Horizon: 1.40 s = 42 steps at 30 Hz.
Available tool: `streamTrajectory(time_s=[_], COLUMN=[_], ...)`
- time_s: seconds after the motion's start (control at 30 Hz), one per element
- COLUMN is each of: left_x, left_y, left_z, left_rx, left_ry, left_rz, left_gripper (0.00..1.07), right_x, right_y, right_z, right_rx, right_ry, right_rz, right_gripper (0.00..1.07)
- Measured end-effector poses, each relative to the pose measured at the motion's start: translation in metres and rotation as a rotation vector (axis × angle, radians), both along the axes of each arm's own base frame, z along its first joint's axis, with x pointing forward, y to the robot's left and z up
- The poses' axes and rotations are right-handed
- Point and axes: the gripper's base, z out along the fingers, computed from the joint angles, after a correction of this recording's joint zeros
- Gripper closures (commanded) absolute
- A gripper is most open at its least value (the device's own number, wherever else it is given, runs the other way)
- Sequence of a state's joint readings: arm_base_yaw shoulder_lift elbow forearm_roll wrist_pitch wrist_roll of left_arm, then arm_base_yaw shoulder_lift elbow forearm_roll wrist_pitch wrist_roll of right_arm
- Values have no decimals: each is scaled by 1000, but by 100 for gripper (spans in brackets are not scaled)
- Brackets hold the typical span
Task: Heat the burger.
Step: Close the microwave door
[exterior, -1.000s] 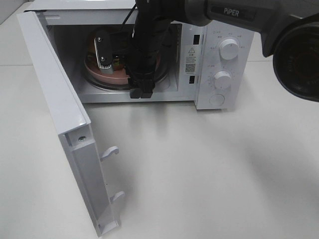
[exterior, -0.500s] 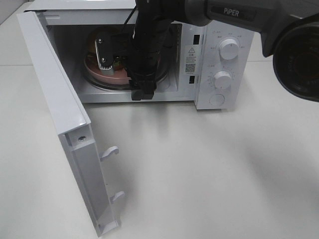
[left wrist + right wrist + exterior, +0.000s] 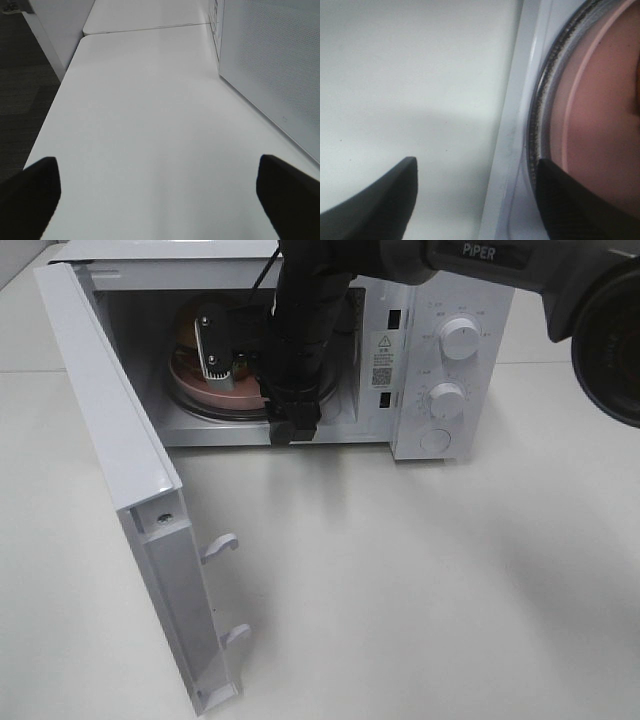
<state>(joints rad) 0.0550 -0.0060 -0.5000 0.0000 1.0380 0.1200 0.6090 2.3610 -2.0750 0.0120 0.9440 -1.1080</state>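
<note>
Right gripper: hanging spread inside the mouth of the open microwave, pinching nothing, with mostly the white table top, the cavity sill and the rim of the glass turntable showing between the dark fingertips. Locating the burger on the salmon-pink plate, itself sitting on that turntable, so already in the oven. Placing it deeper in the cavity than the fingertips and toward the hinge side, partly hidden behind the silver wrist camera in the high view. Reading it as round, so offering no long axis to line up with.

Judging the loading step as done and the exit as the matter in hand. Expecting a straight pull toward the front to carry the jaws away from the burger, while minding the plate edge near one fingertip.

Left gripper: hovering wide apart and empty over the white table, beside the outer face of the swung-out door. Counting that arm as the nearer one for swinging the door shut, with the dials not yet touched.
</note>
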Motion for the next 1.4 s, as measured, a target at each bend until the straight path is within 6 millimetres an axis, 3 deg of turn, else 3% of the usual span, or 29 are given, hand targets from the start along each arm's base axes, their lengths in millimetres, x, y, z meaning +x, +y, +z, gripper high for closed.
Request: streamTrajectory(time_s=[0.47, 1.03, 1.13, 1.27, 1.4], left_x=[0, 0, 0, 0, 0], left_y=[0, 0, 0, 0, 0], left_z=[0, 0, 0, 0, 0], left_rx=[0, 0, 0, 0, 0], left_ry=[0, 0, 0, 0, 0], left_rz=[0, 0, 0, 0, 0], left_gripper=[6, 6, 6, 6, 6], right_x=[-16, -65, -75, -91, -103], right_y=[-11, -31, -37, -49, -57], right_z=[8, 34, 36, 41, 49], right_rx=[-13, -13, -15, 21, 57], right_ry=[20, 42, 56, 42, 17], right_rz=[-1, -22, -40, -101, -135], right_gripper=[40, 40, 37, 23, 21])
